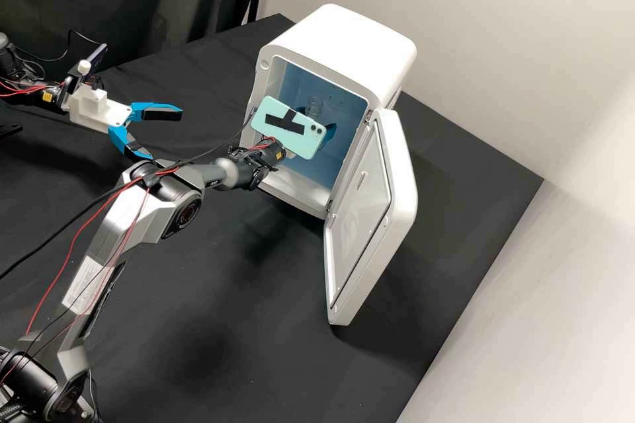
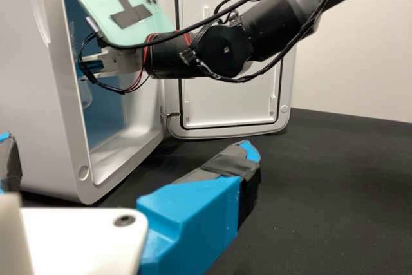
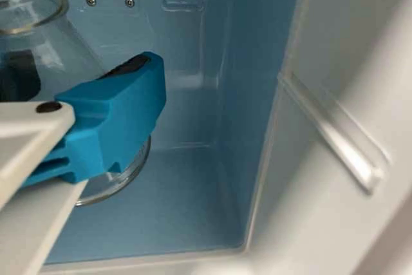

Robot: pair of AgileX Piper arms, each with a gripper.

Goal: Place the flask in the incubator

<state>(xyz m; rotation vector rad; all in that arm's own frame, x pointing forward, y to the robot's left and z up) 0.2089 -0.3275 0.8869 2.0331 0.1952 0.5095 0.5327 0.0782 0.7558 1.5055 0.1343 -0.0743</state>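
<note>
The clear glass flask (image 3: 45,43) hangs inside the incubator's blue chamber (image 3: 187,210), its round base just above the floor. My right gripper (image 1: 325,132) is inside the chamber and shut on the flask, one blue finger (image 3: 122,114) lying across the glass. In the high view the flask's neck (image 1: 313,106) shows above the mint phone (image 1: 291,125) strapped to that wrist. The white incubator (image 1: 344,46) stands at the back of the bench with its door (image 1: 370,211) swung wide open. My left gripper (image 1: 149,127) hovers open to the left of it, holding nothing.
The right arm (image 1: 165,198) stretches across the bench to the incubator's opening, trailing red and black cables. The open door (image 2: 225,94) stands to the right of the opening. A white raised rib (image 3: 335,133) runs along the door's inner face. Black bench (image 1: 231,317) lies in front.
</note>
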